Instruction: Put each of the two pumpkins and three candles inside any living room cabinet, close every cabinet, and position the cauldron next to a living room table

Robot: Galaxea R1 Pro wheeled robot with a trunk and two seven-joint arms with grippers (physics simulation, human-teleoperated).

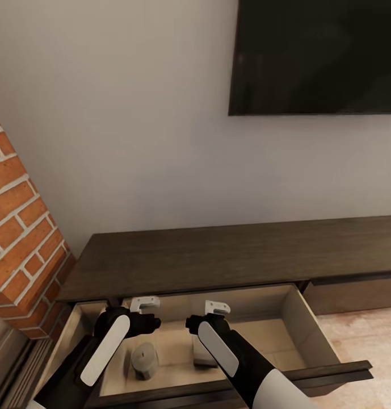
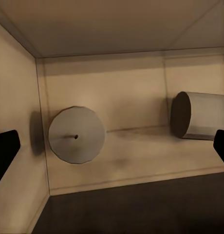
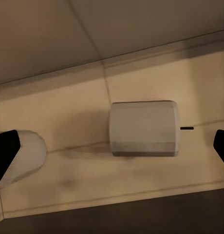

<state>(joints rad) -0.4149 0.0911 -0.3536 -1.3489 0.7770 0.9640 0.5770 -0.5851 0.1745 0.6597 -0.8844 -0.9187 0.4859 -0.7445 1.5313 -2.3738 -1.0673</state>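
Open cabinet drawer (image 1: pixel 308 324) w/ 2 candles (image 1: pixel 144 359)

1. My left gripper (image 1: pixel 145 305) and right gripper (image 1: pixel 217 309) hang over the open drawer (image 1: pixel 317 335) of the cabinet (image 1: pixel 229 255), both spread wide with nothing between the fingers.
2. One candle (image 1: pixel 144 360) stands near the drawer's left front part, below my left arm; a second candle (image 1: pixel 203 355) lies on its side by the middle, under my right arm.
3. The drawer floor toward its right wall is bare pale wood, the widest room to reach down.
4. The cabinet top overhangs the drawer's back edge, so entry is from above and in front.
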